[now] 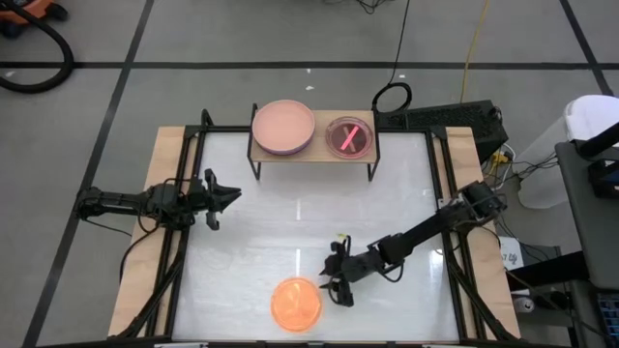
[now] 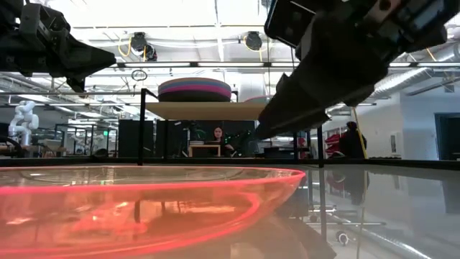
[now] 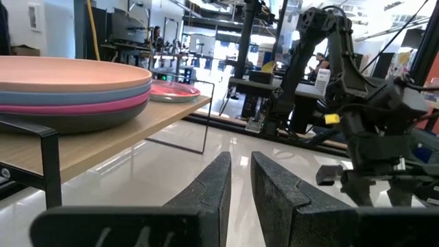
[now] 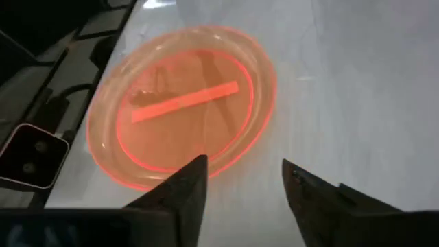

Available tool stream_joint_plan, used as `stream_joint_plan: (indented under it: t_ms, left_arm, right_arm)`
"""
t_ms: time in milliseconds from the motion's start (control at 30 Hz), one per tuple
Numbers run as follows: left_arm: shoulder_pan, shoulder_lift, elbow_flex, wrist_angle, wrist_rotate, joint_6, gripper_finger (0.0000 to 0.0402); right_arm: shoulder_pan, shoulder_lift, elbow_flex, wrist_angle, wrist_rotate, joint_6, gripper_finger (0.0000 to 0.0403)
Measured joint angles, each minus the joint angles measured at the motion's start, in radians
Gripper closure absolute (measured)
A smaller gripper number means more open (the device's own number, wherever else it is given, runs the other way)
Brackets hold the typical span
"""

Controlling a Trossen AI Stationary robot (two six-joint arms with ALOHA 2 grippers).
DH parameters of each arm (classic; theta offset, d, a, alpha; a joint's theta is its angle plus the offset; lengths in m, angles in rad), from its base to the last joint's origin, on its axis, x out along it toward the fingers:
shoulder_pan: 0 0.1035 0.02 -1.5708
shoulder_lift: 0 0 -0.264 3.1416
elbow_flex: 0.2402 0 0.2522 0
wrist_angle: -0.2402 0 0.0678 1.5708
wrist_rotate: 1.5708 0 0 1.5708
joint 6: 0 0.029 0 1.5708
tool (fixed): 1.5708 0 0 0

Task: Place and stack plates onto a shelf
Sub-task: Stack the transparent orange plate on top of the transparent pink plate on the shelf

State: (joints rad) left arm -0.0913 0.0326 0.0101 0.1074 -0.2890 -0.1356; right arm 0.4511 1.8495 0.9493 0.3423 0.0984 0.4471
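Orange plate (image 2: pixel 136 205) lies flat on the glossy white surface (image 1: pixel 290 208), right gripper (image 1: pixel 336 274) spread just beside it, left gripper (image 1: pixel 230 196) nearly pressed together, empty, stacked plates (image 1: pixel 283 127) on the shelf (image 1: pixel 319 153), workshop benches behind.

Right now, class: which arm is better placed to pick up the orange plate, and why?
The right arm. Its hand hangs open just beside the orange plate at the table's near edge, fingers pointing at it. The left hand waits far off, near the shelf.
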Motion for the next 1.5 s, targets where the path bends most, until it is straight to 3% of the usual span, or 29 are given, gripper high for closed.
stream_joint_plan:
  t_ms: [267, 600, 767, 1033, 1233, 1500]
  left_arm:
    - [0.0, 0.0, 0.0, -0.001, 0.0, 0.0, 0.0339]
    - [0.0, 0.0, 0.0, 0.0, 0.0, 0.0, 0.0339]
    - [0.0, 0.0, 0.0, 0.0, 0.0, 0.0, 0.0339]
    - [0.0, 0.0, 0.0, 0.0, 0.0, 0.0, 0.0339]
    - [0.0, 0.0, 0.0, 0.0, 0.0, 0.0, 0.0339]
    - [0.0, 0.0, 0.0, 0.0, 0.0, 0.0, 0.0339]
  right_arm:
    - [-0.012, 0.071, 0.031, 0.026, -0.089, 0.085, 0.0185]
    - [-0.013, 0.143, 0.089, 0.033, -0.104, 0.145, 0.0199]
    - [-0.014, 0.145, 0.09, 0.023, -0.103, 0.167, 0.0241]
    - [-0.029, 0.147, 0.088, 0.051, -0.105, 0.128, 0.0391]
    - [-0.072, 0.116, 0.087, 0.108, -0.1, 0.111, 0.0402]
    - [-0.164, -0.042, 0.087, 0.11, -0.098, 0.001, 0.0403]
